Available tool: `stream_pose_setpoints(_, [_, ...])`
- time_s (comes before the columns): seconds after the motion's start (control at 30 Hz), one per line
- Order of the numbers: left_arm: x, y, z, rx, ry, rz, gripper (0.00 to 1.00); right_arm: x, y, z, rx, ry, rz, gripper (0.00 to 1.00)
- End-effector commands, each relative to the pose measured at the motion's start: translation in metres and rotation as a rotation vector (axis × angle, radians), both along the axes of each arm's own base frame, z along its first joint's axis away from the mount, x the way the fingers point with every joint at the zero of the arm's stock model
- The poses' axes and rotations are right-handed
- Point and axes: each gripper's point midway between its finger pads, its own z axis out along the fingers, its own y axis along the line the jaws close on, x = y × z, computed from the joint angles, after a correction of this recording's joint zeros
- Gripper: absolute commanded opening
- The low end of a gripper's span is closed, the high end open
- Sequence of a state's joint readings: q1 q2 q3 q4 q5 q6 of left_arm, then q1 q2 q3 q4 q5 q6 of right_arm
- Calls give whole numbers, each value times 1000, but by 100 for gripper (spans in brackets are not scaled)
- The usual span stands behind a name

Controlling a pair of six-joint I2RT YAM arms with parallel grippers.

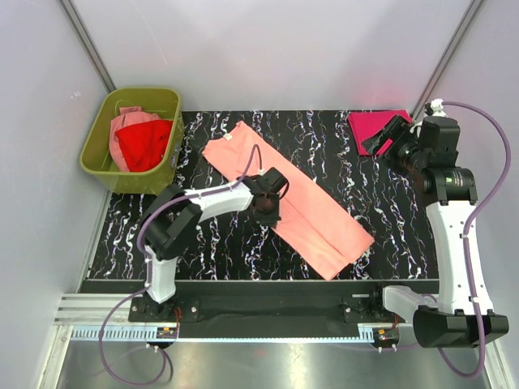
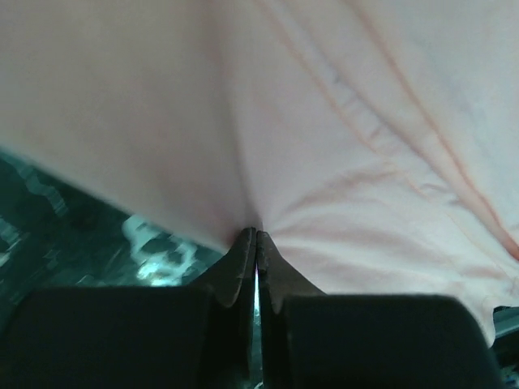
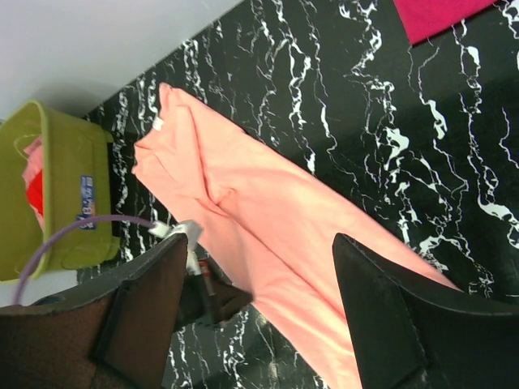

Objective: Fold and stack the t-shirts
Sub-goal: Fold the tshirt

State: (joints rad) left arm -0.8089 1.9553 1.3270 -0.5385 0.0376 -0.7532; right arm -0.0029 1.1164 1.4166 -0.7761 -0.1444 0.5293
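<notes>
The salmon t-shirt (image 1: 320, 217) lies flat in the middle of the table (image 1: 397, 211). It is folded into a long strip. The strip runs slantwise, from the far left down to the near right. Its neck end, with a small white tag, points to the far left.

The left gripper (image 2: 256, 239) is at the strip's near long side, about halfway along. Its two fingers are pressed together on a bit of the cloth. Small creases fan out from the pinch. Most of the shirt lies on the far, right side of that gripper. So the left arm is much the nearer one, and it looks best placed to work on this shirt.

The cloth is soft, thin and smooth, with a few long folds and seams. It will likely sag and slide if lifted from one spot.

The right gripper (image 1: 378, 142) is up at the far right, well apart from the strip. Its fingers are spread wide and hold nothing. Just beside it lies a magenta t-shirt (image 1: 365, 123), folded small.

At the far left stands a green bin (image 1: 138, 180). A red t-shirt (image 1: 144, 144) and a pink t-shirt (image 1: 126, 121) are bunched inside.

The table is black with white wiggly streaks.
</notes>
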Motion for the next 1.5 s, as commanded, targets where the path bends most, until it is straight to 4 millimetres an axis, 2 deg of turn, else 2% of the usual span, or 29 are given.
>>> stream_pose_setpoints(0.0, [10, 30, 30, 9, -71, 42, 7, 5, 1, -18, -31, 41, 39, 79])
stream_pose_setpoints(0.03, [15, 28, 52, -29, -118, 34, 9, 7, 2, -24, -30, 56, 43, 79])
stream_pose_setpoints(0.1, [21, 29, 73, -49, -158, 30, 13, 12, 5, -35, -20, 86, 59, 79])
stream_pose_setpoints(0.13, [30, 28, 93, -71, -198, 22, 13, 14, 5, -40, -17, 100, 62, 78])
stream_pose_setpoints(0.23, [50, 43, 105, -63, -220, 55, 14, 21, 6, -64, -16, 161, 66, 75])
stream_pose_setpoints(0.27, [62, 60, 103, -47, -216, 102, 14, 21, 10, -70, -2, 179, 87, 74])
stream_pose_setpoints(0.33, [75, 79, 89, -24, -197, 151, 13, 23, 16, -85, 20, 220, 114, 70])
stream_pose_setpoints(0.43, [108, 118, 72, 48, -198, 248, 11, 22, 20, -96, 39, 235, 132, 66])
stream_pose_setpoints(0.5, [124, 130, 60, 120, -191, 277, 10, 23, 21, -95, 41, 218, 137, 65])
stream_pose_setpoints(0.57, [135, 134, 52, 138, -175, 284, 10, 25, 22, -94, 46, 209, 141, 64])
stream_pose_setpoints(0.77, [168, 119, 25, 163, -125, 276, 9, 31, 26, -86, 71, 178, 156, 64])
stream_pose_setpoints(0.8, [179, 115, 20, 170, -126, 277, 9, 31, 28, -84, 80, 171, 157, 63])
stream_pose_setpoints(0.87, [184, 113, 13, 189, -108, 272, 9, 33, 30, -81, 93, 156, 165, 64])
stream_pose_setpoints(0.9, [196, 113, 9, 201, -118, 276, 9, 32, 31, -80, 95, 155, 165, 64])
stream_pose_setpoints(0.97, [203, 119, 5, 225, -108, 289, 10, 34, 30, -78, 91, 145, 164, 64])
stream_pose_setpoints(1.1, [232, 128, -4, 230, -130, 323, 12, 37, 28, -73, 87, 129, 156, 64])
stream_pose_setpoints(1.13, [238, 136, -5, 229, -128, 341, 12, 38, 29, -72, 90, 127, 157, 64])
stream_pose_setpoints(1.2, [253, 137, -3, 189, -149, 334, 13, 42, 30, -70, 102, 121, 152, 64])
stream_pose_setpoints(1.23, [260, 139, 0, 163, -165, 328, 14, 43, 30, -69, 106, 119, 151, 64])
stream_pose_setpoints(1.27, [272, 131, 8, 111, -214, 302, 15, 45, 31, -69, 111, 116, 152, 64])
stream_pose_setpoints(1.3, [269, 113, 21, 16, -225, 195, 15, 46, 31, -67, 114, 114, 156, 64])
stream_pose_setpoints(1.33, [272, 103, 35, -27, -264, 160, 16, 45, 32, -67, 114, 116, 163, 64])
stream_pose_setpoints(1.37, [270, 98, 49, -43, -294, 144, 18, 44, 31, -68, 110, 127, 162, 64])
stream_pose_setpoints(1.4, [255, 98, 73, -49, -333, 133, 18, 44, 30, -66, 95, 122, 160, 64])
stream_pose_setpoints(1.43, [252, 83, 93, -86, -404, 108, 20, 42, 28, -67, 85, 124, 155, 64])
stream_pose_setpoints(1.47, [242, 80, 108, -100, -436, 104, 23, 41, 26, -67, 78, 127, 143, 64])
